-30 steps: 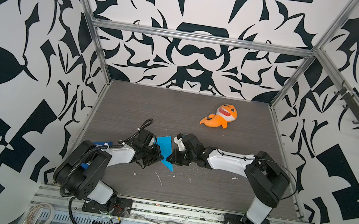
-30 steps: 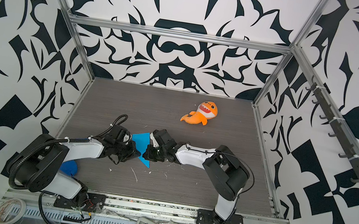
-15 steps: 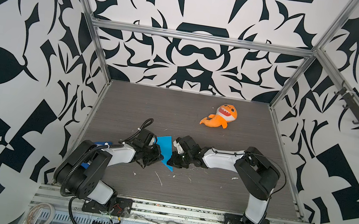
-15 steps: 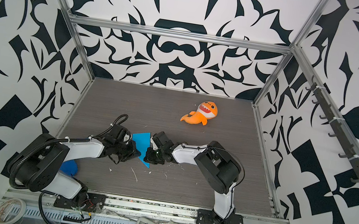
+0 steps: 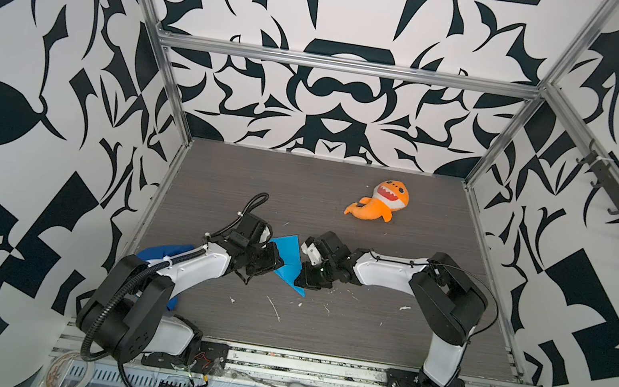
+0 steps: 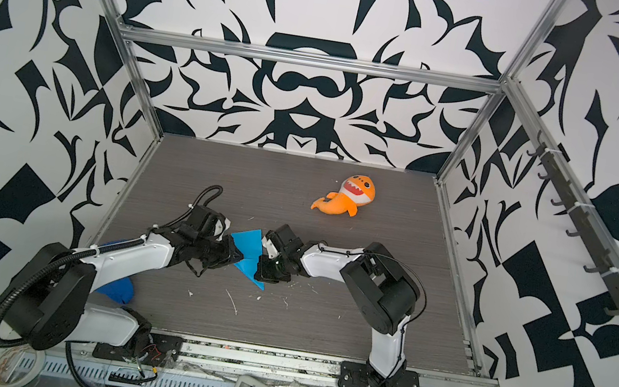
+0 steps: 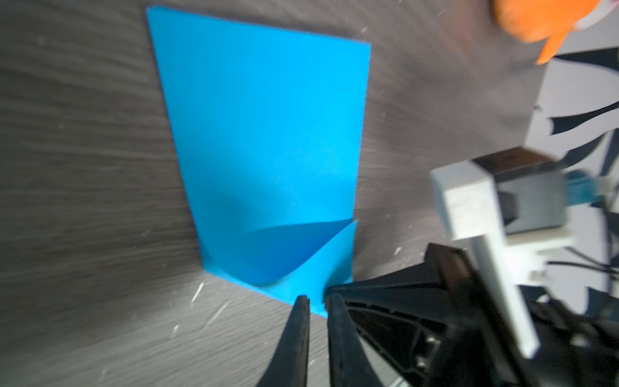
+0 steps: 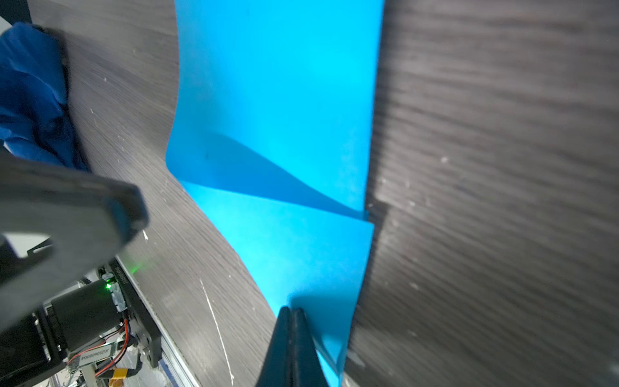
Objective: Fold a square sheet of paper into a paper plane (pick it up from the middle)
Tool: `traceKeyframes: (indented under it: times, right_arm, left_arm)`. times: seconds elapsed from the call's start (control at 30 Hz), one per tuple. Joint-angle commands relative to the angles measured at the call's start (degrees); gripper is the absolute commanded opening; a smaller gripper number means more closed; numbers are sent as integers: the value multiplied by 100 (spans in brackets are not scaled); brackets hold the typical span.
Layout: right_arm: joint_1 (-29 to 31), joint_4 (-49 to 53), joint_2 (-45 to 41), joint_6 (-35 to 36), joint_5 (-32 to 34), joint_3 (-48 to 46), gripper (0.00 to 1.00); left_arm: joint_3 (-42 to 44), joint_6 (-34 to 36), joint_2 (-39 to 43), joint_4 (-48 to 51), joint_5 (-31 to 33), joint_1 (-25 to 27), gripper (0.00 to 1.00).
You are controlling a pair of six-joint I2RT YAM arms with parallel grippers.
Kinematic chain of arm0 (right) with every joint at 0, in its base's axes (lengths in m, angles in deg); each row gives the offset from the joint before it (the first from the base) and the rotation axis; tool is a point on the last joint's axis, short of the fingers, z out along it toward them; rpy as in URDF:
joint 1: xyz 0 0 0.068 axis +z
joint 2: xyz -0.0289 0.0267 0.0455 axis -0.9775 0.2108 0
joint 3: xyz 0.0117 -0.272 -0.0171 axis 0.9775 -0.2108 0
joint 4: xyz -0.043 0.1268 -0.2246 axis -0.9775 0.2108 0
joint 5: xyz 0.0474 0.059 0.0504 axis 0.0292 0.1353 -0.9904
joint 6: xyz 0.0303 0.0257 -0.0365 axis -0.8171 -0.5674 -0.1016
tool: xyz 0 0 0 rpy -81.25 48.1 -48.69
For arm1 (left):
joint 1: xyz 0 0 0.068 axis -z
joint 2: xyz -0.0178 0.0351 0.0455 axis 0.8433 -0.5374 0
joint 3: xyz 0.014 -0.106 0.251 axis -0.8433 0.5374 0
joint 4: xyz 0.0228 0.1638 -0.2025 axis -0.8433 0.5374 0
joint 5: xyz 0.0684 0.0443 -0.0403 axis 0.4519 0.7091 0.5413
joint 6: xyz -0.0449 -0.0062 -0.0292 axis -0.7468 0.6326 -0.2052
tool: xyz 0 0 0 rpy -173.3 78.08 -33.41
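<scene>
We find the thin bright blue square sheet of paper (image 5: 286, 256) partly folded on the dark wood-grain tabletop (image 5: 362, 325), lying between the two arms with one flap curling up off the layer beneath. The right gripper (image 8: 290, 313) is pressed together on the sheet's lifted edge; we judge it is holding that flap over because the crease is not yet flat. The left gripper (image 7: 316, 303) sits close beside it at the sheet's edge, jaws a little apart, too wide to be gripping paper this thin, while the orange shark plush toy (image 5: 380, 203) lies well apart.
</scene>
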Motion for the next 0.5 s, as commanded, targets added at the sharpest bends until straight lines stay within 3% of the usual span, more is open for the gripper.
traceKeyframes:
  times: [0.0,0.47]
  right_arm:
    - [-25,639,126,113,232,-7,0]
    - [-26,706,234,38,266,17,0]
  left_arm:
    - [-228,322,-183,500,287,159,14]
    - [-568,514,-872,606,296,295,10]
